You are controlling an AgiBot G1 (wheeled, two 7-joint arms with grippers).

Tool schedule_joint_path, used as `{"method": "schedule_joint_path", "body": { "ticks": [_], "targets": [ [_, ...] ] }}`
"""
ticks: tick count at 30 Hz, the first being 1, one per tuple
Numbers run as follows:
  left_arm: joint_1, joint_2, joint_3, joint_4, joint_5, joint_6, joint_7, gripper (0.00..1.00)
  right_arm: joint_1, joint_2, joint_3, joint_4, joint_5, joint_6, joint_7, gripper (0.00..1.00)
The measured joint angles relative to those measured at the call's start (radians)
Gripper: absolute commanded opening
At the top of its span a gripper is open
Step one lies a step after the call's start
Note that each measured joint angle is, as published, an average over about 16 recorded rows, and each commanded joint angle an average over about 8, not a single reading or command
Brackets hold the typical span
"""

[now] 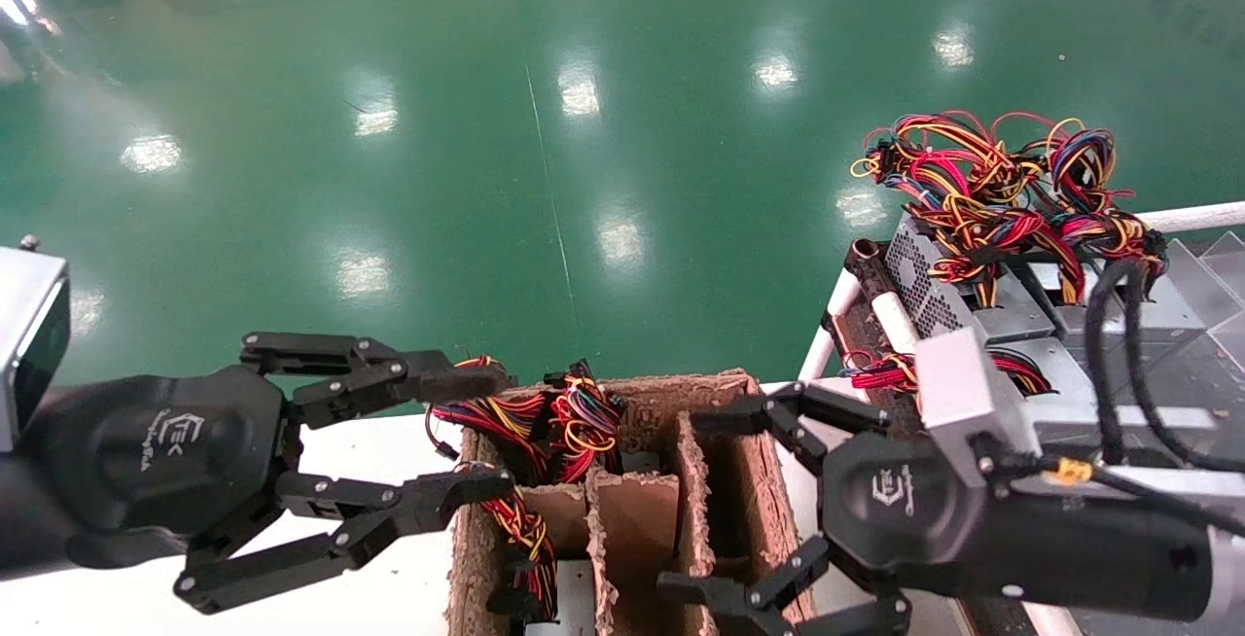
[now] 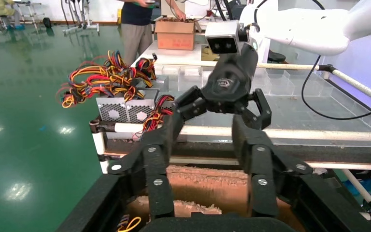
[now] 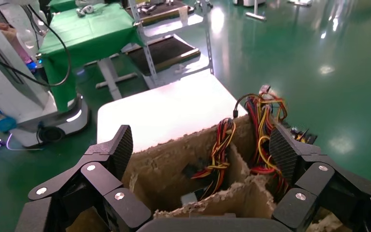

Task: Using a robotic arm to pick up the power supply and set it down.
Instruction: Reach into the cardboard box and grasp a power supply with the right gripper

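A brown cardboard box (image 1: 725, 441) with rough partition walls sits on a white table (image 1: 389, 597) directly before the robot, split into several compartments. The compartments on the robot's left hold power supplies buried under bundles of red, yellow and black wires (image 1: 564, 422) with black plugs; the middle and right compartments show only bare cardboard as far as can be seen. To the robot's right, a rack framed with white tubes (image 1: 890, 315) carries more grey mesh-sided units, and the nearest power supply (image 1: 929, 281) lies at the rack's front corner with a big tangle of red, yellow, blue and black wires (image 1: 1002, 189) piled on top of it. The right gripper (image 1: 729, 510) hangs over the right side of the cardboard box with its fingers spread wide and nothing between them; a white logo (image 1: 893, 488) marks its black palm, though the small lettering cannot be read. The left gripper (image 1: 467, 441) hovers at the box's left edge, only partly open and empty, bearing the same white logo (image 1: 170, 434). The floor (image 1: 486, 130) is glossy green and reflects ceiling lights. The left wrist view shows an open cardboard carton (image 2: 175, 34) on a far table and a person (image 2: 137, 24) standing near it.
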Motion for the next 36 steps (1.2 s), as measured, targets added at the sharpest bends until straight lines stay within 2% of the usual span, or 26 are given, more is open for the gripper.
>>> {"method": "schedule_joint_path", "body": {
  "ticks": [11,12,19,20,27,36],
  "targets": [
    [0.0,0.0,0.0,0.0,0.0,0.0,0.0,1.0,0.034,-0.121,-0.092,-0.023,-0.144,0.066,0.033,0.99],
    [0.0,0.0,0.0,0.0,0.0,0.0,0.0,1.0,0.039,-0.138,-0.103,-0.03,-0.161,0.075,0.037,0.89],
    [0.0,0.0,0.0,0.0,0.0,0.0,0.0,1.0,0.09,-0.263,-0.174,-0.113,-0.267,0.125,0.057,0.03],
    [0.0,0.0,0.0,0.0,0.0,0.0,0.0,1.0,0.097,-0.28,-0.182,-0.128,-0.278,0.129,0.058,0.0],
    [0.0,0.0,0.0,0.0,0.0,0.0,0.0,1.0,0.143,-0.38,-0.223,-0.232,-0.333,0.154,0.053,0.0],
    [0.0,0.0,0.0,0.0,0.0,0.0,0.0,1.0,0.171,-0.458,-0.252,-0.301,-0.377,0.187,0.047,0.0]
  ]
}}
